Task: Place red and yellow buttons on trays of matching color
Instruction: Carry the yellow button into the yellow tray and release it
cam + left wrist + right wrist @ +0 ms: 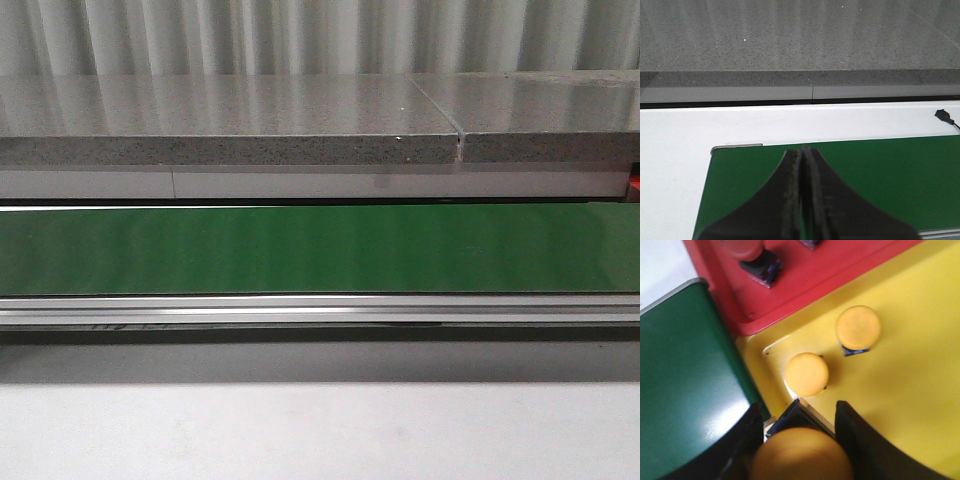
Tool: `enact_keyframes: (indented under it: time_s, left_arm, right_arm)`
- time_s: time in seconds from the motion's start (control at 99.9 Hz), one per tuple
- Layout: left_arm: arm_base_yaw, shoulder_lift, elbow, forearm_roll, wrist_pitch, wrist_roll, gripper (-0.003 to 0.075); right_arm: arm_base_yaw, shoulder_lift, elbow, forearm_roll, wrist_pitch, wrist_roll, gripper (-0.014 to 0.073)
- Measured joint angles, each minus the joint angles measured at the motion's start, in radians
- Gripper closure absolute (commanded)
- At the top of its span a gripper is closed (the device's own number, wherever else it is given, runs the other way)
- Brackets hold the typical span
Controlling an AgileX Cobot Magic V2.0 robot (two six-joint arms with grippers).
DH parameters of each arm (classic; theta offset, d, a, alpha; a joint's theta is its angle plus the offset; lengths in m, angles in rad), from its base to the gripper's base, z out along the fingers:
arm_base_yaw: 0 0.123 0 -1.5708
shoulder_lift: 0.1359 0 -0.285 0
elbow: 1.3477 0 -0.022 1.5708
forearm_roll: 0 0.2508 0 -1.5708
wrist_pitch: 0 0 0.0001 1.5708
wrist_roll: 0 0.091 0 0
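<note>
Right wrist view shows the right gripper (pixel 800 440) clamped on a yellow button (pixel 801 455) above the yellow tray (pixel 910 370), beside two others, so release seems next, while the left gripper (pixel 802 165) rests closed and empty.

Even indoor light; glare on green belt (pixel 695 390); near button (pixel 801 456) blurred.

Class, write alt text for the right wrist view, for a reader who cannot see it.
The right end effector holds a yellow button over the yellow tray, where two more yellow buttons already sit. Beyond lies the red tray with a red button; the green belt runs alongside.
</note>
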Motion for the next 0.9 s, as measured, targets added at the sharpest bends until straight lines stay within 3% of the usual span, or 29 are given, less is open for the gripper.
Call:
enact_keyframes:
  time_s: [0.53, 0.901]
  left_arm:
    - [0.0, 0.0, 0.0, 0.0, 0.0, 0.0, 0.074]
    - [0.0, 0.0, 0.0, 0.0, 0.0, 0.0, 0.074]
  right_arm:
    - [-0.139, 0.045, 0.009, 0.0, -0.075, 0.005, 0.044]
    - [-0.151, 0.2, 0.009, 0.0, -0.144, 0.02, 0.044]
